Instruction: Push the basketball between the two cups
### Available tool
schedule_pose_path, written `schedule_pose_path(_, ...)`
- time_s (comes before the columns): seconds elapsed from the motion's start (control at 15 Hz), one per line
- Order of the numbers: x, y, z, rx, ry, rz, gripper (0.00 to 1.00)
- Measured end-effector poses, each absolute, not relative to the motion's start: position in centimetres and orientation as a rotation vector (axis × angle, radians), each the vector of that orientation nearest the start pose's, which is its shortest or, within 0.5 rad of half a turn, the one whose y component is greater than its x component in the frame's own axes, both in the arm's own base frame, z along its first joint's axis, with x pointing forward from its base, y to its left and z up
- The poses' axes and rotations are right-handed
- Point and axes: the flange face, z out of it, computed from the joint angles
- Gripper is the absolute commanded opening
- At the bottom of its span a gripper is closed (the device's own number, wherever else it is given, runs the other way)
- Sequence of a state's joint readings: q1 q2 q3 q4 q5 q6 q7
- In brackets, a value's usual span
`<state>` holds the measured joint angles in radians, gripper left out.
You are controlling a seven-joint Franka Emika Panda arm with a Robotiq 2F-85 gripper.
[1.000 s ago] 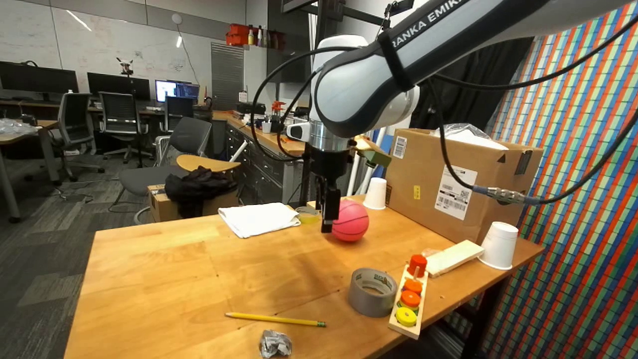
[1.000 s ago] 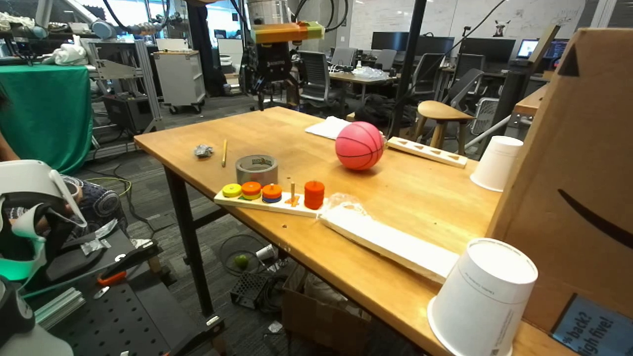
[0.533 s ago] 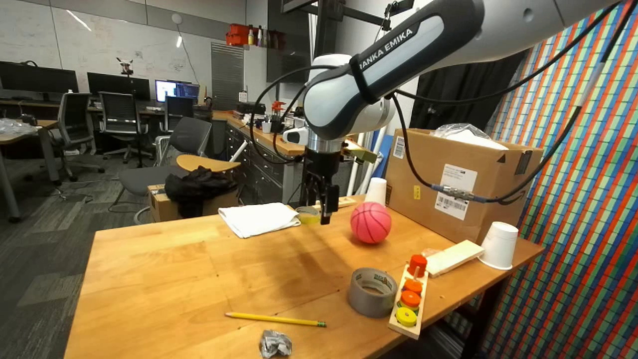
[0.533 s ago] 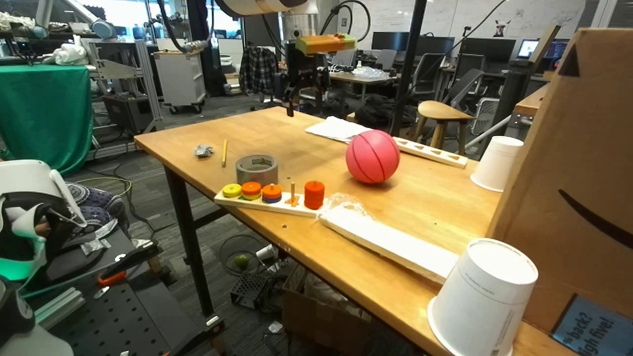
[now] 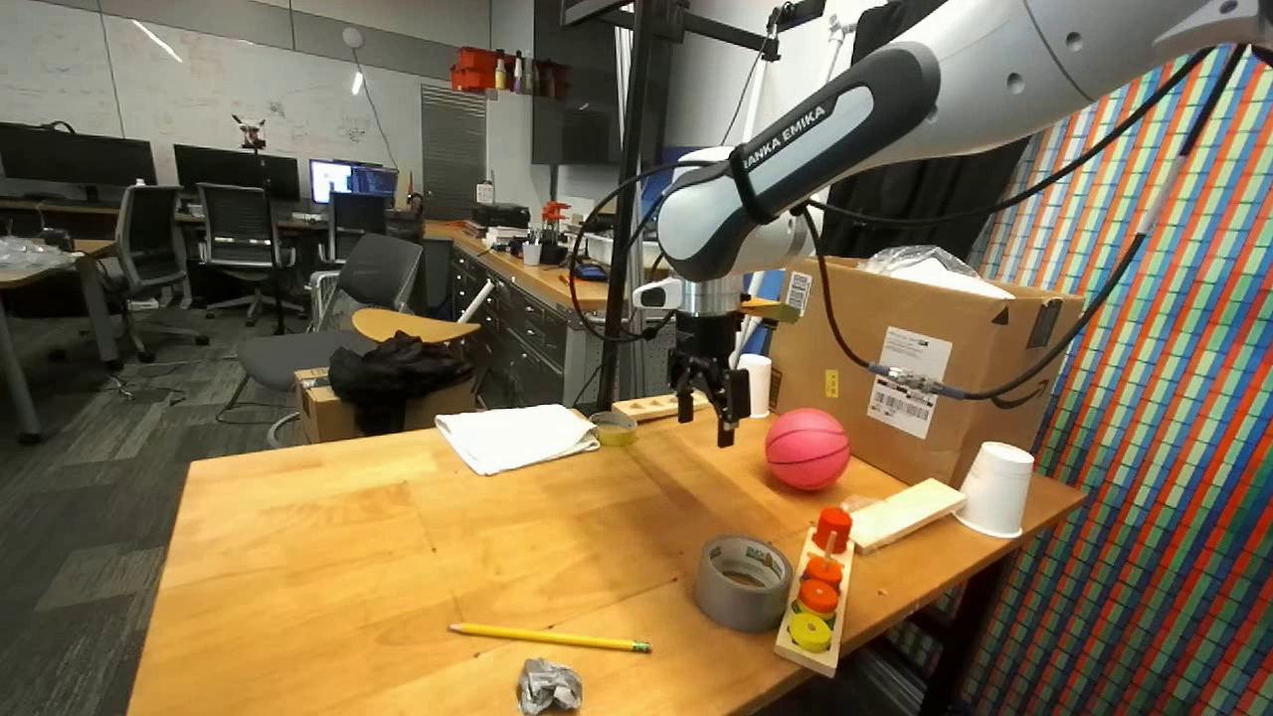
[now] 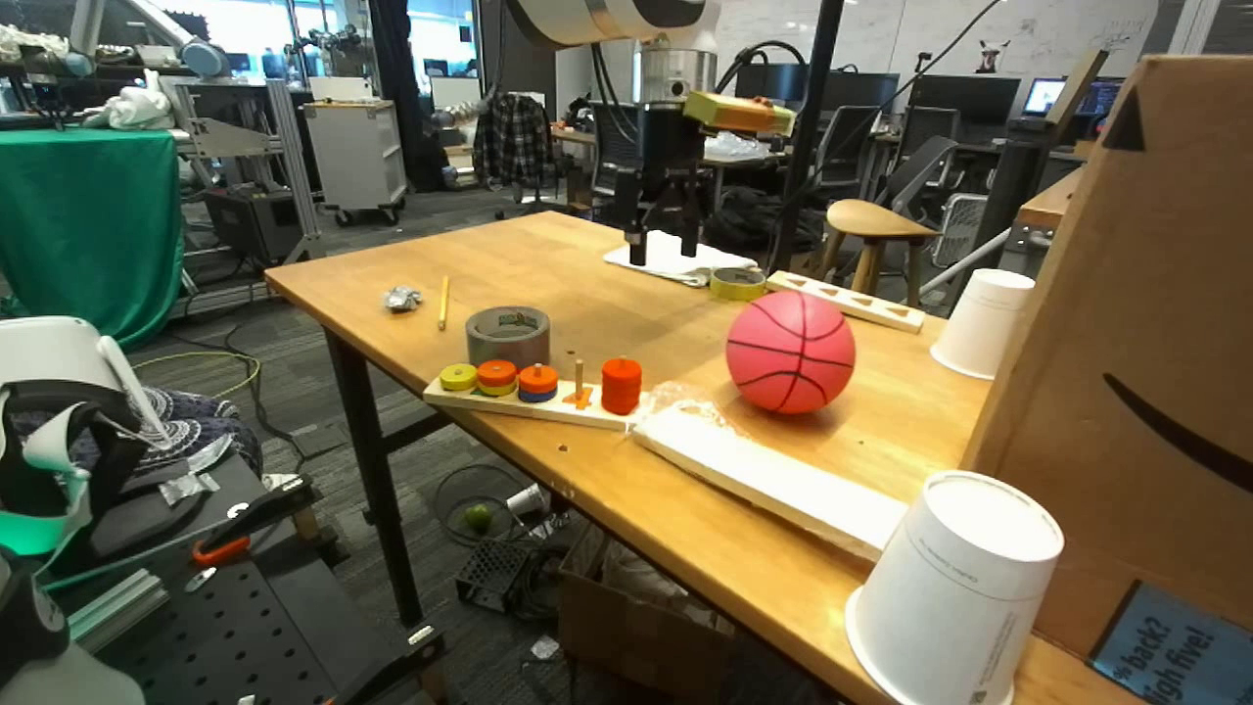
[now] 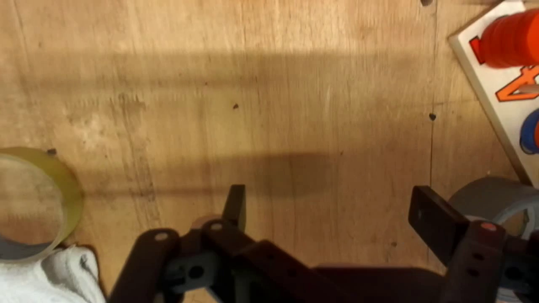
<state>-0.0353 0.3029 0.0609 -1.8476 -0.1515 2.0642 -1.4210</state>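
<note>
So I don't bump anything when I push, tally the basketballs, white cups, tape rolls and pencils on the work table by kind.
Basketball: 1
White cups: 2
Tape rolls: 2
Pencil: 1
Total: 6

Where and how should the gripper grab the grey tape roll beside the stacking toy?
Best guess: take the grey tape roll by its wall on the side away from the stacking toy, the open gripper coming straight down with one finger inside the hole. It lies flat with the hole facing up, and the toy sits close on the other side.
</note>
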Motion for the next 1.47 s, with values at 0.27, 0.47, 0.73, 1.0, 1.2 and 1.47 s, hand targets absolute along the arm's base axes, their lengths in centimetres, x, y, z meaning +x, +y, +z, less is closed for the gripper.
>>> schedule_pose_path(0.27, 62.3, -3.2, 34.6, -2.258, -2.197, 0.256, 1.0)
schedule_pose_path(0.47, 63.1, -4.7, 34.2, -2.23, -2.229, 0.261, 1.0)
schedule_pose_path(0.73, 63.8, -5.9, 33.6, -2.221, -2.252, 0.258, 1.0)
schedule_pose_path(1.0, 63.6, -7.5, 32.9, -2.24, -2.215, 0.275, 1.0)
schedule_pose_path(1.2, 63.6, -8.8, 33.0, -2.269, -2.201, 0.275, 1.0)
schedule_pose_path(1.47, 64.6, -14.1, 35.5, -2.367, -2.344, 0.387, 1.0)
